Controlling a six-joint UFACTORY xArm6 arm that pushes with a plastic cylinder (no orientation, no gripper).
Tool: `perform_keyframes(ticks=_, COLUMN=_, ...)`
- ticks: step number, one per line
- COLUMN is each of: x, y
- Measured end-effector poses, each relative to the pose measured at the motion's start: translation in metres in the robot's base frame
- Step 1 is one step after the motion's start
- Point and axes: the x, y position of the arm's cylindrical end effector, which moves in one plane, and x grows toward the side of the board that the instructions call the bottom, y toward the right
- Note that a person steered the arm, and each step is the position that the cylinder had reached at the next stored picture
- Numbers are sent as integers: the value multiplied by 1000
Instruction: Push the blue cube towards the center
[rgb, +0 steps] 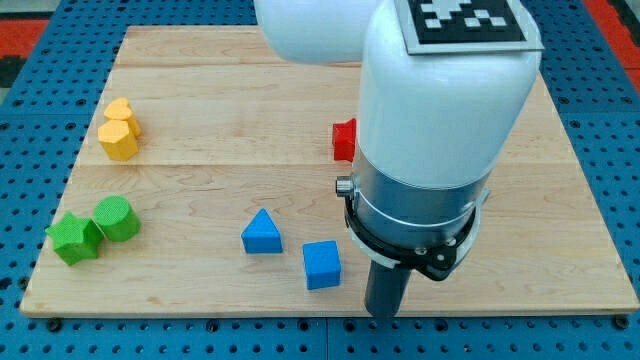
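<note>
While my tip (384, 314) rests on the wooden board (200, 170) near its bottom edge, holding nothing since it is a bare rod, the blue cube (322, 265) sits just beside it at about ten o'clock, a small gap apart. A blue triangular block (262, 232) lies near the cube at ten o'clock. A red block (345, 140), partly hidden behind the white arm (440, 100), sits toward twelve o'clock. Far toward nine o'clock lie a green cylinder (116, 218) touching a green star (74, 238), with a yellow hexagonal block (118, 141) and a yellow heart (119, 110) above.
</note>
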Motion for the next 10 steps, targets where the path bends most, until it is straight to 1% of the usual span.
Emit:
perform_keyframes(ticks=4, x=1, y=1)
perform_keyframes(ticks=5, x=-10, y=-67)
perform_keyframes(ticks=6, x=-62, y=-81)
perform_keyframes(ticks=7, x=-83, y=-77)
perform_keyframes(ticks=10, x=-82, y=-70)
